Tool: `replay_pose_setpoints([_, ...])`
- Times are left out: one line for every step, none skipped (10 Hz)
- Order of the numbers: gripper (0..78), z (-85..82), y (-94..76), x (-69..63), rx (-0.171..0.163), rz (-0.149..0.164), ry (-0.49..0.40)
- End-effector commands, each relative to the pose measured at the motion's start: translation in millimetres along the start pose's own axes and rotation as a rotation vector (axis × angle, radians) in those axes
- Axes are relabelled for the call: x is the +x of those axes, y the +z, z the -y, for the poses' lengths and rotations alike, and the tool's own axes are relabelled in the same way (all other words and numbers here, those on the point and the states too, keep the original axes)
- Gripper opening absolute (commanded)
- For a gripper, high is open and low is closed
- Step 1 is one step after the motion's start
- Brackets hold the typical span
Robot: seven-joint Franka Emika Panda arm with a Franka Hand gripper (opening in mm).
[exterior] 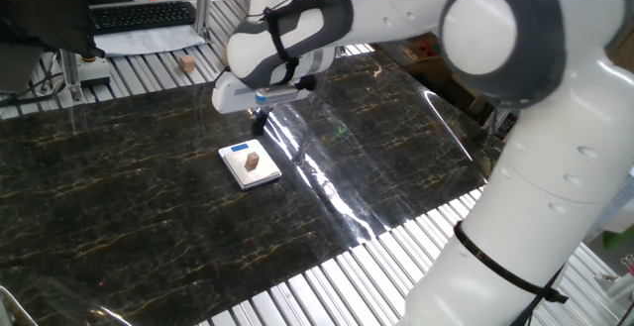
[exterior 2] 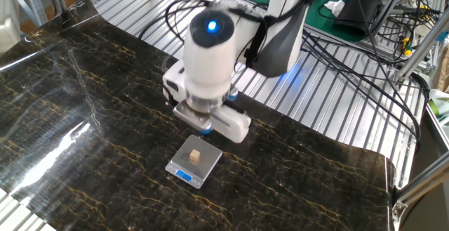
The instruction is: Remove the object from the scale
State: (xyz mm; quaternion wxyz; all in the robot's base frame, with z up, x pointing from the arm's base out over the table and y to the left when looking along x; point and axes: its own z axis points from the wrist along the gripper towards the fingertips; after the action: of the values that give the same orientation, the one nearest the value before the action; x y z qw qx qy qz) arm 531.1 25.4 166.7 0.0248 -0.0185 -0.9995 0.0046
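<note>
The scale (exterior: 262,174) is a small white-and-silver plate with a blue strip, lying on the dark marbled mat. It also shows in the other fixed view (exterior 2: 206,159). The object, a tiny tan wooden cube (exterior: 255,155), sits on the scale's plate and shows in the other fixed view too (exterior 2: 196,155). My gripper (exterior: 260,121) hangs just behind the scale and a little above the mat, apart from the cube. In the other fixed view the gripper (exterior 2: 205,126) is mostly hidden under the white hand. The dark fingers are shut.
Another small wooden cube (exterior: 186,63) and a keyboard (exterior: 139,14) lie on the slatted metal table behind the mat. Cables (exterior 2: 351,48) and a green cloth (exterior 2: 330,10) lie at the far side. The robot's large white arm (exterior: 515,118) looms over the right.
</note>
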Motion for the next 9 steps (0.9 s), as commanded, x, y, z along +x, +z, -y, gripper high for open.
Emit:
replay_pose_setpoints([0.0, -7.4, 14.2, -15.8, 0.000, 0.045, -0.006])
replay_pose_setpoints([0.0, -9.9, 22.8, -25.4, 0.006, 0.045, -0.031])
replay_pose_setpoints([0.0, -9.3, 28.0, -27.5, 0.006, 0.046, -0.037])
replay_pose_setpoints([0.0, -3.6, 33.7, -32.2, 0.002, 0.051, -0.061])
replay_pose_setpoints([0.0, -1.0, 35.1, -33.9, 0.001, 0.049, -0.071])
replay_pose_setpoints([0.0, 7.5, 39.7, -37.3, 0.002, 0.033, -0.088])
replay_pose_setpoints([0.0, 9.7, 41.3, -38.0, 0.003, 0.030, -0.084])
replay_pose_setpoints([0.0, 10.0, 42.4, -38.2, 0.002, 0.029, -0.083])
replay_pose_setpoints([0.0, 9.8, 46.0, -37.5, 0.001, 0.018, -0.077])
